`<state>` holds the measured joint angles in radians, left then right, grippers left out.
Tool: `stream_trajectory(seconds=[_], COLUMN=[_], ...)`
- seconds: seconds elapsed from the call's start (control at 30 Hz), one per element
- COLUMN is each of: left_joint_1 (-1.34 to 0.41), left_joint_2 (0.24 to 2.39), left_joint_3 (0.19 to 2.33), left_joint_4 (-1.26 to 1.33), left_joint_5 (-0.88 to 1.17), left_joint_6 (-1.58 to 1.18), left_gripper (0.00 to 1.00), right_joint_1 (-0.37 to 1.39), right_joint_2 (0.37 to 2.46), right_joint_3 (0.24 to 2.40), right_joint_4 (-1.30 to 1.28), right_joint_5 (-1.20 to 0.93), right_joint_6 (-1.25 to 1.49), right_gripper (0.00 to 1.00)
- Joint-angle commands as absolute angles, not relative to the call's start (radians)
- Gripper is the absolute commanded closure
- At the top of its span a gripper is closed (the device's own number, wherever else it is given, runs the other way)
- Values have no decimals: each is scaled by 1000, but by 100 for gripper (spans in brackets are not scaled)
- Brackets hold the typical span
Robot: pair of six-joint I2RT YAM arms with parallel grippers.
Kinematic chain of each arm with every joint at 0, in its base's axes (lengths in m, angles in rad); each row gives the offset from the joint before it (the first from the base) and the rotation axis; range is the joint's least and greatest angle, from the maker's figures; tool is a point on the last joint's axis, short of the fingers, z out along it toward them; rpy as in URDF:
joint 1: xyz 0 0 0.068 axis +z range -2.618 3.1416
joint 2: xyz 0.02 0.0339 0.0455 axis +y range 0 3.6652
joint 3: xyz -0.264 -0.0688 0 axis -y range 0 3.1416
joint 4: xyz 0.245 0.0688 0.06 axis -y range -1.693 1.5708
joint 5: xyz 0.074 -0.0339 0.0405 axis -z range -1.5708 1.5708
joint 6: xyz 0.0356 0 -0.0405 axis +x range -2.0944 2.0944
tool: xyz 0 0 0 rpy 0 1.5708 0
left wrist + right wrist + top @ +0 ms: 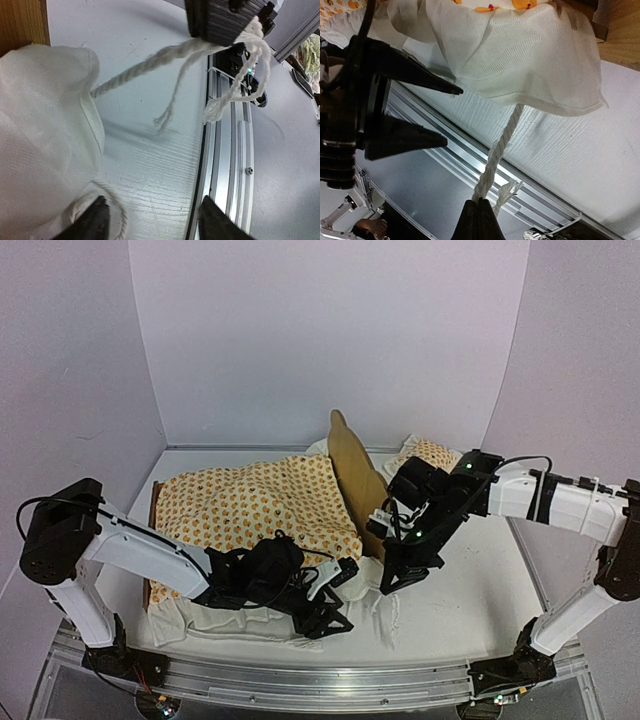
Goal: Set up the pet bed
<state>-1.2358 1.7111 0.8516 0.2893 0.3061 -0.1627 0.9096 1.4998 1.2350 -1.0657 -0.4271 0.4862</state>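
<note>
Two grippers are noted low over the near part of the table (pixel 480 610) in the top view, the left gripper (pixel 342 595) and the right gripper (pixel 398 578) close together off the bed's near right corner. The bed (pixel 355 480) lies left of centre and is mostly covered by the bedding (pixel 250 505), with only its tall wooden end showing. The bedding looks draped rather than fastened, so the task is judged partway done. In the left wrist view the left jaws are seen apart at the bottom of the frame, with nothing clamped. A cord (pixel 145 67) runs from the ruffle (pixel 45 125) up to the right fingers and is held fairly straight, presumably to keep it clear of the cloth. A wooden bed corner shows at top left. In the right wrist view the right jaws are closed on the cord near its frayed end, and the cord rises from there to the ruffle. The open left jaws are poised beside it, apparently placed to take the cord for tying.
</note>
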Motion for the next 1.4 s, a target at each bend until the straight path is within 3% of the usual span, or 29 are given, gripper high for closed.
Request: stream_trajectory(seconds=[0.0, 0.1, 0.27, 0.53, 0.63, 0.77, 0.87, 0.9, 1.1, 1.37], left_joint_1=[-1234, -1235, -1234, -1234, -1227, -1216, -1216, -1216, -1217, -1214], left_joint_2=[1646, 1598, 1628, 1719, 1747, 1710, 1646, 1627, 1539, 1550], left_joint_3=[817, 764, 759, 817, 833, 791, 725, 702, 640, 629], left_joint_4=[401, 481, 605, 661, 651, 648, 644, 640, 541, 475], left_joint_5=[369, 364, 232, 124, 88, 79, 94, 104, 165, 221], left_joint_6=[-208, -243, -326, -328, -321, -318, -321, -326, -328, -318], left_gripper=[12, 1, 1, 1, 13, 60, 94, 99, 100, 100], right_joint_1=[905, 905, 906, 905, 909, 916, 911, 904, 849, 784], right_joint_2=[1490, 1489, 1491, 1492, 1489, 1477, 1466, 1464, 1463, 1597], right_joint_3=[1149, 1084, 1028, 1023, 1011, 988, 992, 999, 1024, 1196], right_joint_4=[-773, -561, -373, -359, -335, -340, -463, -523, -716, -735], right_joint_5=[-460, -448, -422, -438, -460, -488, -469, -460, -371, -273], right_joint_6=[702, 796, 877, 896, 915, 888, 787, 746, 524, 320], right_gripper=[100, 100, 100, 100, 100, 98, 76, 69, 43, 35])
